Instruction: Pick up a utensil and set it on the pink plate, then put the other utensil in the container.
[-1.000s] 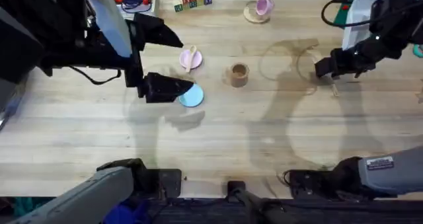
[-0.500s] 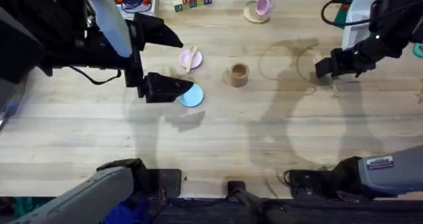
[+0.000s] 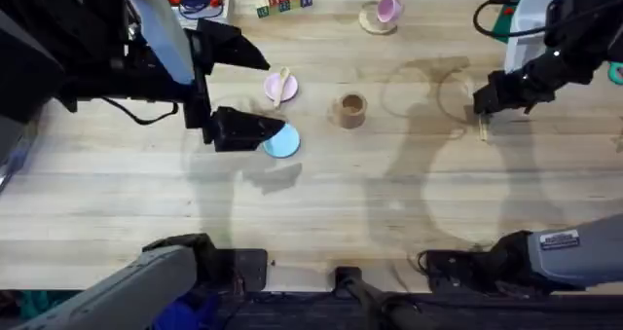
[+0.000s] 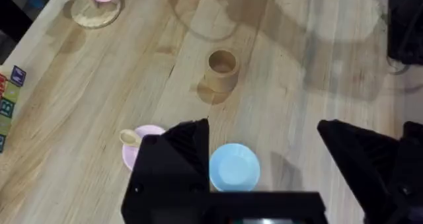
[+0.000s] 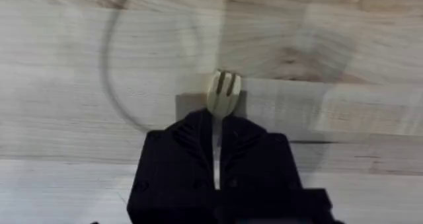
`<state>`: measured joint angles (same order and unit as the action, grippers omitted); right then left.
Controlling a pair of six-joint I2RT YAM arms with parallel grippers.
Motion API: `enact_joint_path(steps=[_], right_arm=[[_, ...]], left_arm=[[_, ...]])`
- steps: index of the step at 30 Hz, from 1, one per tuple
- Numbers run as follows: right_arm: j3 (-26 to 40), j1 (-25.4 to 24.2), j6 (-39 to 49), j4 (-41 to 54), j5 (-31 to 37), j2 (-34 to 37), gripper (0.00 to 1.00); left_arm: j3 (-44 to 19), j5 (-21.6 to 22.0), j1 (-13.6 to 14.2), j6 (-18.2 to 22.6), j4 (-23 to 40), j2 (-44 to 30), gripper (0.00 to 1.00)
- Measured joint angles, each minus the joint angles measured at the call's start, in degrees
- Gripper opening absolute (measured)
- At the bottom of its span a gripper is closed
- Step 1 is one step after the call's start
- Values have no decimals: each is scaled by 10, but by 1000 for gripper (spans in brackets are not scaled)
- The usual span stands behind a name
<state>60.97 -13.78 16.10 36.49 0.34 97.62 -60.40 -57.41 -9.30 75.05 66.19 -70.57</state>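
Nearest the arms' bases, the pale wooden desk (image 3: pixel 321 203) lies bare across its front half. Farther in on the left side, the left hand (image 3: pixel 238 87) hovers with its two black fingers spread wide and released, nothing between them. The light-blue plate (image 3: pixel 282 142) lies flat on the desk, touching the tip of the nearer finger in the overhead view. Just beyond it sits the pink plate (image 3: pixel 280 87), and the wooden spoon (image 3: pixel 283 83) rests on it, the bowl on the plate and the handle reaching past the rim. To the right of both plates, near the middle of the desk, the brown wooden cup (image 3: pixel 351 109) stands upright and apart from them.

Over on the right side, the right hand (image 3: pixel 484 104) is clenched on the handle of the wooden fork (image 5: pixel 223 92); in the right wrist view the pronged end sticks out past the closed fingertips above the desk.

At the far edge, a pink mug (image 3: pixel 389 8) hangs from a mug stand with a round base (image 3: pixel 373 21).
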Motion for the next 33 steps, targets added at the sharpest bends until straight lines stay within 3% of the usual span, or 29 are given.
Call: enact_joint_path(steps=[10, 22, 33], right_arm=[[9, 0, 0, 10, 0, 4, 28], [88, 1, 0, 147, -9, 31, 30], [99, 1, 3, 159, -13, -96, 31]], left_arm=[[0, 0, 0, 0, 0, 0, 993], [0, 0, 0, 0, 0, 0, 993], [0, 0, 0, 0, 0, 0, 993]])
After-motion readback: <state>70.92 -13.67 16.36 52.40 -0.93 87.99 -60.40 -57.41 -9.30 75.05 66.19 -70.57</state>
